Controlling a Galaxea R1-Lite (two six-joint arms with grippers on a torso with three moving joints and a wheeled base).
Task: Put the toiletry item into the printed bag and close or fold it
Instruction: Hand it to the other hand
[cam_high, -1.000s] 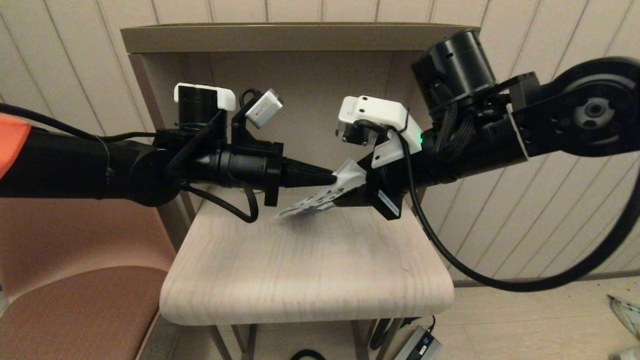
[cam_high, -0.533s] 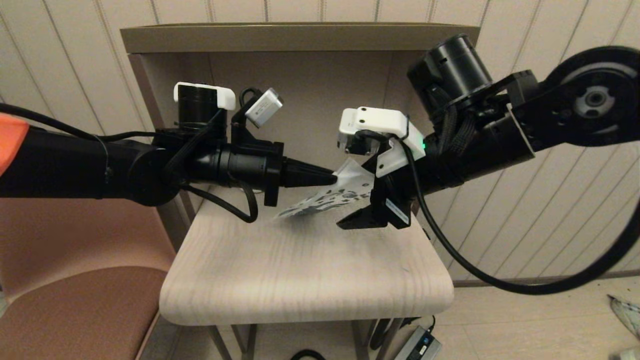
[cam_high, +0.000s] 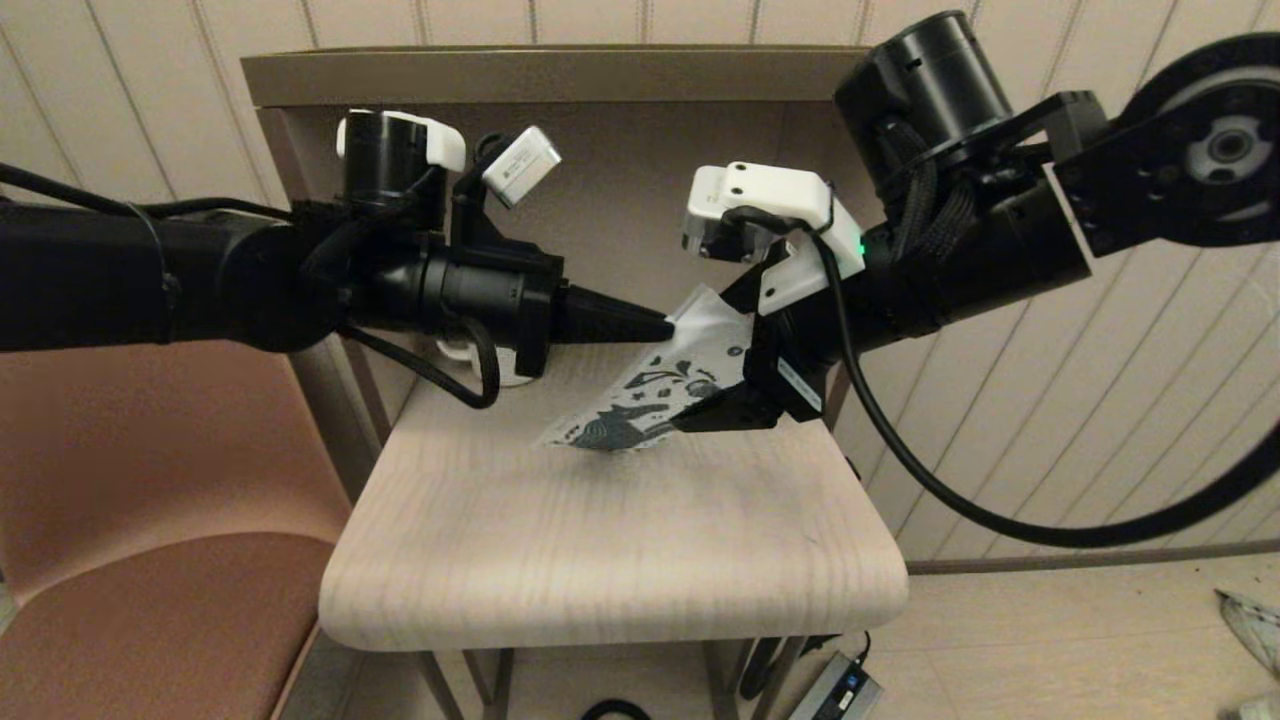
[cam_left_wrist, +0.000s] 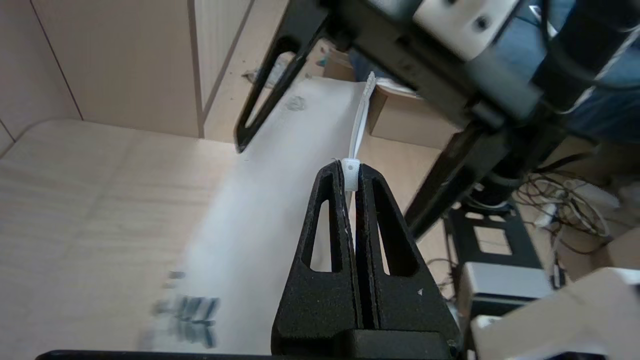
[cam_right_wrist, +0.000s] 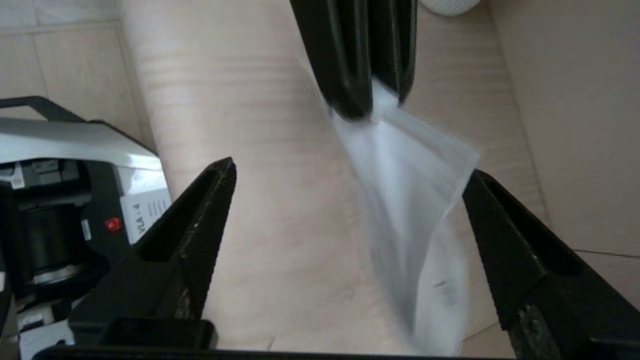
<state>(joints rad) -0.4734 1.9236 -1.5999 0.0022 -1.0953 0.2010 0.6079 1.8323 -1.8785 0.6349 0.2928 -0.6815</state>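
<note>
The printed bag (cam_high: 660, 390) hangs tilted above the table (cam_high: 610, 530), its dark grey print facing outward. My left gripper (cam_high: 668, 328) is shut on the bag's upper corner; in the left wrist view the jaws (cam_left_wrist: 351, 172) pinch the white zip strip, and the bag (cam_left_wrist: 260, 220) slopes down toward the table. My right gripper (cam_high: 715, 402) is open at the bag's right edge. In the right wrist view (cam_right_wrist: 350, 172) its fingers stand wide apart, with the bag (cam_right_wrist: 425, 200) hanging just inside one of them. The toiletry item is hidden.
A white mug (cam_high: 480, 368) stands on the table behind the left gripper, against the back panel (cam_high: 620, 170) of the shelf. A brown chair seat (cam_high: 150, 630) is at the left. A power brick (cam_high: 835, 690) lies on the floor under the table.
My right gripper has let go of the bag and now stands open beside it. The left arm has risen a little, and the bag hangs more steeply with its print turned outward.
</note>
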